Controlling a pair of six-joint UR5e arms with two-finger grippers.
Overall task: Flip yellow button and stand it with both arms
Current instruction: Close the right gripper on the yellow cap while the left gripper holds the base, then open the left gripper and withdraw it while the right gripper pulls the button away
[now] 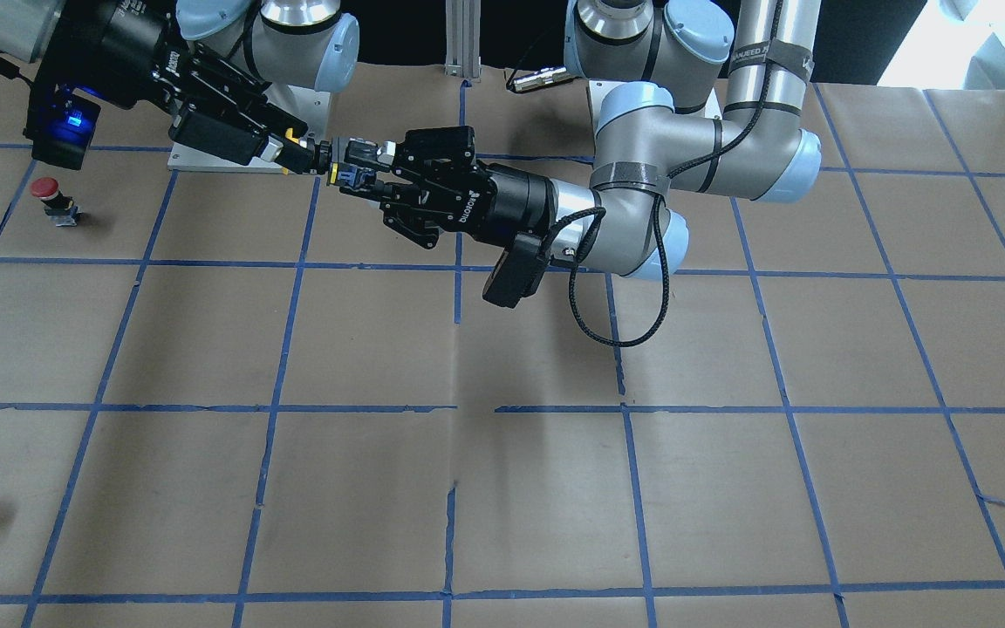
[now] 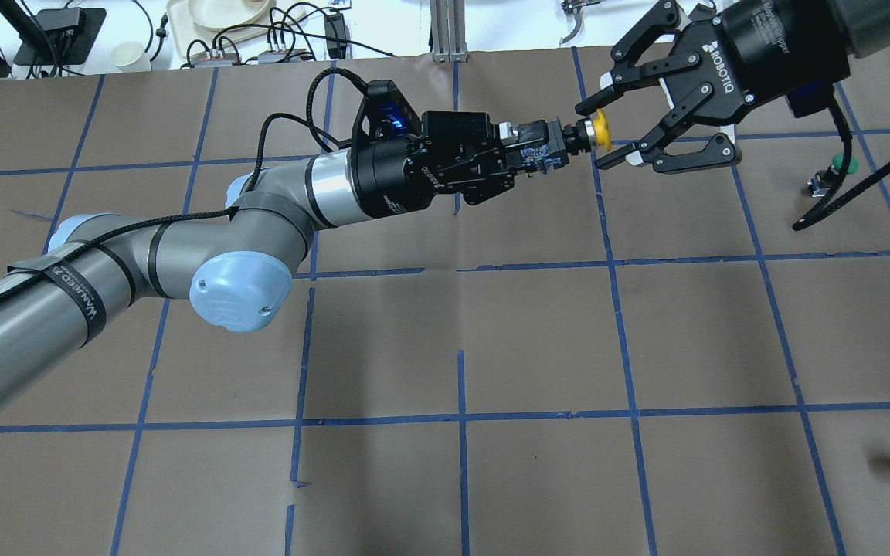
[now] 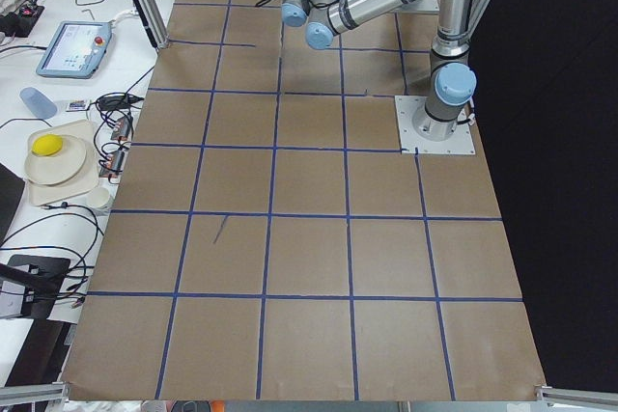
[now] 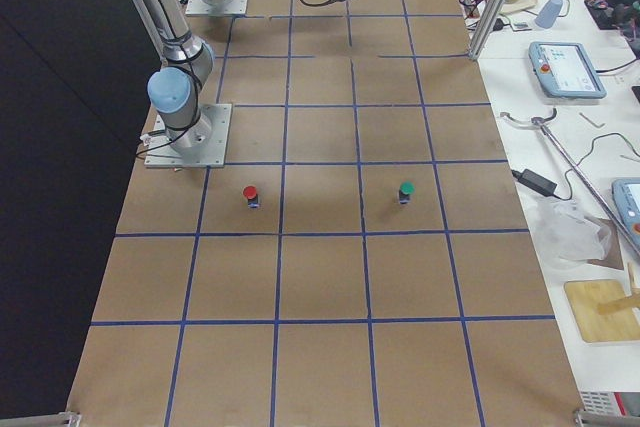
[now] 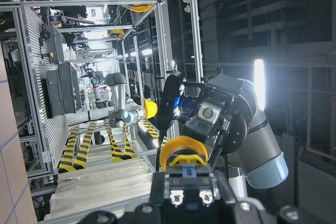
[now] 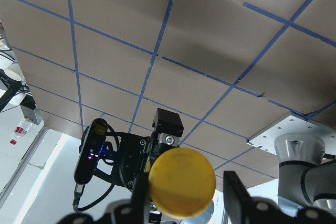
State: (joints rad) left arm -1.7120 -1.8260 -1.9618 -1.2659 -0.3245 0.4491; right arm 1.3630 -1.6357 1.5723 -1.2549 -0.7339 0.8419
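Mid-air handover under way: the yellow button (image 6: 181, 183), a small push-button switch with a round yellow cap on a black blocky body, is held high over the middle of the bench (image 2: 538, 340), well clear of all four edges. The left pincer (image 2: 538, 150) is clamped on the black body and points the cap at the right pincer (image 2: 590, 133), whose jaws are spread wide to either side of the cap and hold nothing. By the look of it the step in hand is the transfer. The next move would call for the right jaws to close squarely on the cap or collar before the left lets go, then a turn and a careful set-down. The rounded cap may slip. The bench is covered in brown paper gridded with blue tape. A red-capped button (image 4: 250, 193) and a green-capped button (image 4: 405, 190) stand toward its right end, the red nearer the robot-side edge. Beyond the operators' edge a white side table (image 3: 58, 94) carries tablets, cables and a cream plate (image 3: 43, 166).
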